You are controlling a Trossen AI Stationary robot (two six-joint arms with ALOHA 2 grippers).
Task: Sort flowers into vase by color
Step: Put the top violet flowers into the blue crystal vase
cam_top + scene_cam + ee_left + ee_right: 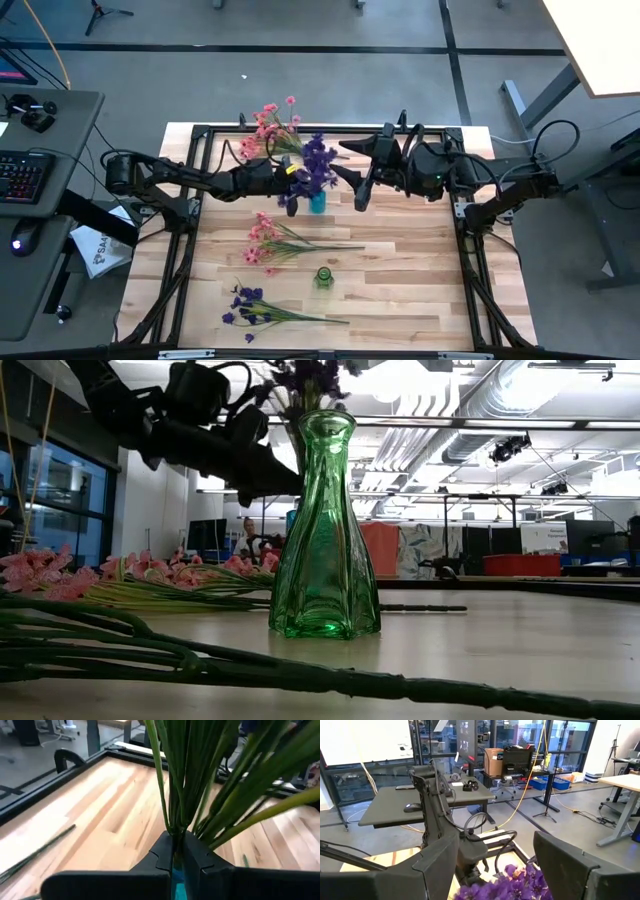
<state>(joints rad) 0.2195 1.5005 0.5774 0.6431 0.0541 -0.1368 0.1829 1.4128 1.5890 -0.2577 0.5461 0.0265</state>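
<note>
As left claw grips, purple flowers upright

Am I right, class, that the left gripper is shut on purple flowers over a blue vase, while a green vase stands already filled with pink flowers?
Not quite. The green vase stands empty, as the high view shows; pink flowers lie on the table beside it. The rest holds: the left gripper is shut on purple flowers over the blue vase.

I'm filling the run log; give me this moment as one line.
left claw: shut on purple flowers over blue vase | right claw: open, beside | green vase: empty
</note>
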